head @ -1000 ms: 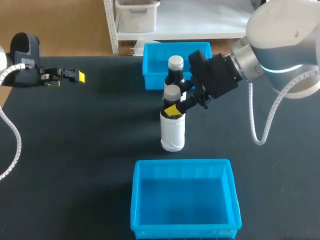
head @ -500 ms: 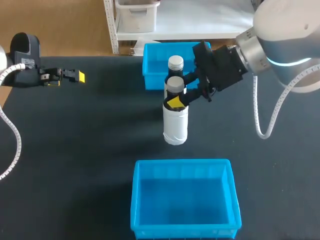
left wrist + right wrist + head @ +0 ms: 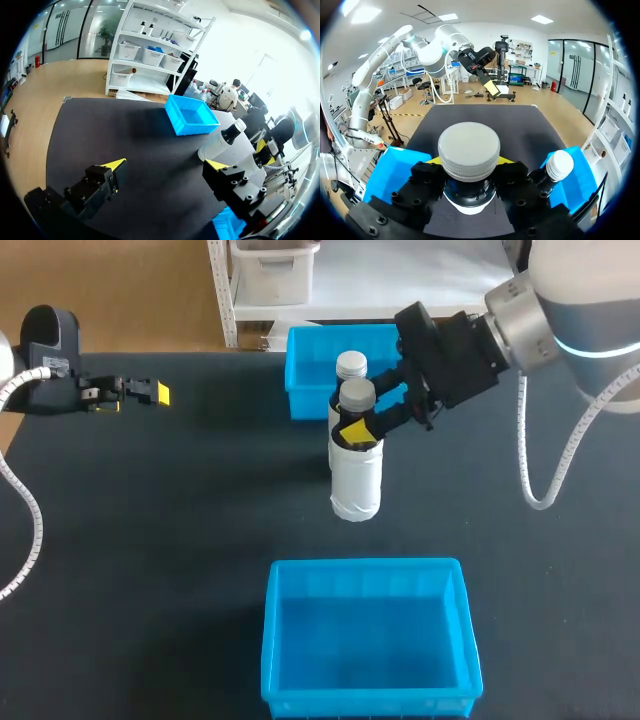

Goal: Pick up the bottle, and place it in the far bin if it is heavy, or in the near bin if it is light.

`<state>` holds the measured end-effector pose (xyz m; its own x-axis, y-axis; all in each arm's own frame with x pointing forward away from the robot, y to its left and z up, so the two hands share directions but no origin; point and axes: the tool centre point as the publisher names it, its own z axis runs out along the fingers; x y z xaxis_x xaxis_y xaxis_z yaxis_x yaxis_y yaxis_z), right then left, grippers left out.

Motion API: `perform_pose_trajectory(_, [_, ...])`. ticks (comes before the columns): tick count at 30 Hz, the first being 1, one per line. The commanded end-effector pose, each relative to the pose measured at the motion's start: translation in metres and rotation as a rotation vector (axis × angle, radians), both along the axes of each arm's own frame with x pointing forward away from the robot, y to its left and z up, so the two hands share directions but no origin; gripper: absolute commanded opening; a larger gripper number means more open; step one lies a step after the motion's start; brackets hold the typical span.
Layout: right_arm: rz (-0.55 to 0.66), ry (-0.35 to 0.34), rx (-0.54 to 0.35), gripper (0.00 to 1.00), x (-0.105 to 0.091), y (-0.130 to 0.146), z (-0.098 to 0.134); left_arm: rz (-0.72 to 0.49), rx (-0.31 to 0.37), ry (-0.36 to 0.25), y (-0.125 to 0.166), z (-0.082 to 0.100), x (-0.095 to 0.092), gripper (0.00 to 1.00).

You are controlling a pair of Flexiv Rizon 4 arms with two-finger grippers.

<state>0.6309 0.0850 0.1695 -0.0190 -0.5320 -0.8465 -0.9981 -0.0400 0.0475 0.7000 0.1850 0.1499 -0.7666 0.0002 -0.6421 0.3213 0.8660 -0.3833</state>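
Item 1. My right claw (image 3: 362, 428): comes in from 2 o'clock and sits near the counter's middle, pinching the bottle at its dark neck. One yellow tip shows on the near side of the neck. In the right wrist view both fingers (image 3: 422, 182) press the neck from two sides, just under the cap.

Item 2. Bottle (image 3: 356, 478): white body, dark neck, grey screw cap. It is roughly upright in my right claw, between the two bins and nearer the far one. Its base is clear of the counter.

Item 3. Far bin (image 3: 305, 380): blue, open-topped, at 12 o'clock on the counter.

Item 4. Near bin (image 3: 365, 575): blue, open-topped, at 6 o'clock, apart from the bottle's base.

Item 5. Second bottle (image 3: 351, 365): grey cap and dark neck, upright, directly behind the held bottle at the far bin's front wall. I cannot tell whether it stands inside the bin or just before it. In the right wrist view it stands just beside my claw against the blue wall.

Item 6. My left claw (image 3: 155, 393): at 10 o'clock near the counter's left edge, well apart from the bottles and both bins. In the left wrist view its fingers are spread wide, with bare counter between the yellow tips.

Item 7. Counter (image 3: 180, 540): dark matte top beneath all of the above.
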Motion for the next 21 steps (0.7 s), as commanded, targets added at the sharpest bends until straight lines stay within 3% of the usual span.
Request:
perform_pose_trajectory(1, [-0.001, 0.000, -0.002, 0.00, -0.005, -0.001, 0.010, 0.000, 0.000, 0.000, 0.000, 0.000, 0.000, 1.00])
perform_pose_trajectory(21, [0.014, -0.015, -0.023, 0.00, -0.014, -0.005, 0.038, 0.000, 0.000, 0.000, 0.000, 0.000, 0.000, 1.00])
